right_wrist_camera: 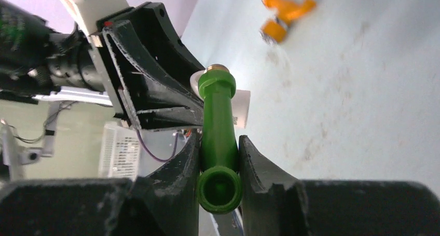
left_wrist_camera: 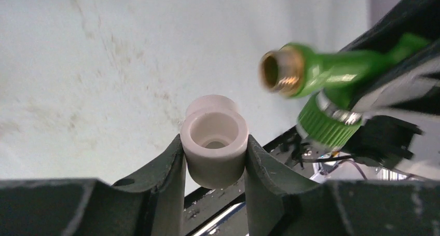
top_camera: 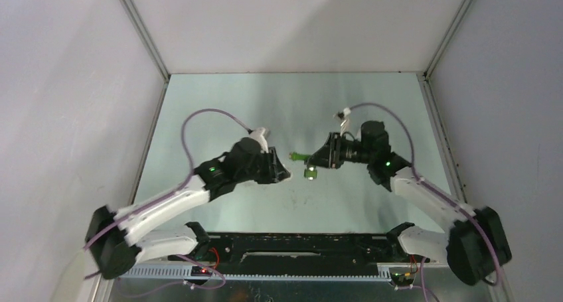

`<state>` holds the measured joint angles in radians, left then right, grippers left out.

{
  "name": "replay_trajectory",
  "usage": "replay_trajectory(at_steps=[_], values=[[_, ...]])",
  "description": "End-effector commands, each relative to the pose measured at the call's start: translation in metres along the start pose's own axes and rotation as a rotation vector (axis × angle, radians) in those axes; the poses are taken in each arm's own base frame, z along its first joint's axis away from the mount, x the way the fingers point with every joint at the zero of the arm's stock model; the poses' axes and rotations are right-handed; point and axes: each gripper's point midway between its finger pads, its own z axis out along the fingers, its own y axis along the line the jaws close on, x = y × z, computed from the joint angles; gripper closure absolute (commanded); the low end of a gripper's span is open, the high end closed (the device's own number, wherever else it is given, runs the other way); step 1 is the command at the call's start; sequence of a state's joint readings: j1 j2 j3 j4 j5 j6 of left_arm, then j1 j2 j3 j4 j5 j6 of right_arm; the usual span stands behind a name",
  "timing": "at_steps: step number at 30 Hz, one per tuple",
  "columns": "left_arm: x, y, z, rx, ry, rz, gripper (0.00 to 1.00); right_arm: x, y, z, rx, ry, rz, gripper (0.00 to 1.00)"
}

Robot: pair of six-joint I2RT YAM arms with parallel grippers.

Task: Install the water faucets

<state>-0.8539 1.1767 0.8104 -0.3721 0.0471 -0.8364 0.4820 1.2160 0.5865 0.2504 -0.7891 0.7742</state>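
Left wrist view: left gripper (left_wrist_camera: 215, 145) clamps the white elbow fitting (left_wrist_camera: 215, 166); right gripper (right_wrist_camera: 219, 142) pinches the green faucet (right_wrist_camera: 218, 116), not yet screwed in. Orange faucet (right_wrist_camera: 285, 13) lies loose, uninstalled.

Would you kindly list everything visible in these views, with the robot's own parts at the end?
green faucet: one, green with a brass threaded end, held above the table close to the white fitting
orange faucet: one, orange, lying on the table away from both grippers, blurred
white fitting: one, white, held between the left gripper's fingers
table: one, pale grey-green, under everything
walls: white, on the left, the far side and the right
left arm and right arm: two, white and black with purple cables, reaching in from the near edge
left gripper: one, black, shut on the white fitting
right gripper: one, black, shut on the green faucet
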Motion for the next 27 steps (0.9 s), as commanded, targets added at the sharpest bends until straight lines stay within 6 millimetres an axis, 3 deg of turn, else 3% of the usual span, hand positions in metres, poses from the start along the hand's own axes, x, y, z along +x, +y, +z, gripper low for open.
replay_trajectory(at_steps=[1,5,9,12,18,23,27], values=[[-0.044,-0.026,-0.061,0.187,-0.272,0.251,1.00,-0.014,0.029,-0.033,0.123,0.023,-0.206,1.00],[-0.057,-0.038,-0.113,0.325,-0.437,0.322,1.00,-0.036,0.057,-0.056,0.150,-0.090,-0.275,1.00],[-0.059,-0.056,-0.152,0.486,-0.470,0.336,1.00,-0.036,0.089,-0.072,0.020,-0.101,-0.295,1.00],[-0.059,-0.070,-0.170,0.579,-0.464,0.324,1.00,-0.032,0.114,-0.081,-0.095,-0.083,-0.345,1.00],[-0.053,-0.110,-0.206,0.872,-0.424,0.354,1.00,-0.027,0.142,-0.090,-0.169,-0.045,-0.445,1.00],[-0.047,-0.125,-0.232,1.016,-0.422,0.387,1.00,-0.025,0.176,-0.092,-0.253,-0.006,-0.529,1.00],[-0.041,-0.129,-0.242,1.088,-0.394,0.393,1.00,-0.025,0.199,-0.091,-0.334,0.013,-0.558,1.00]])
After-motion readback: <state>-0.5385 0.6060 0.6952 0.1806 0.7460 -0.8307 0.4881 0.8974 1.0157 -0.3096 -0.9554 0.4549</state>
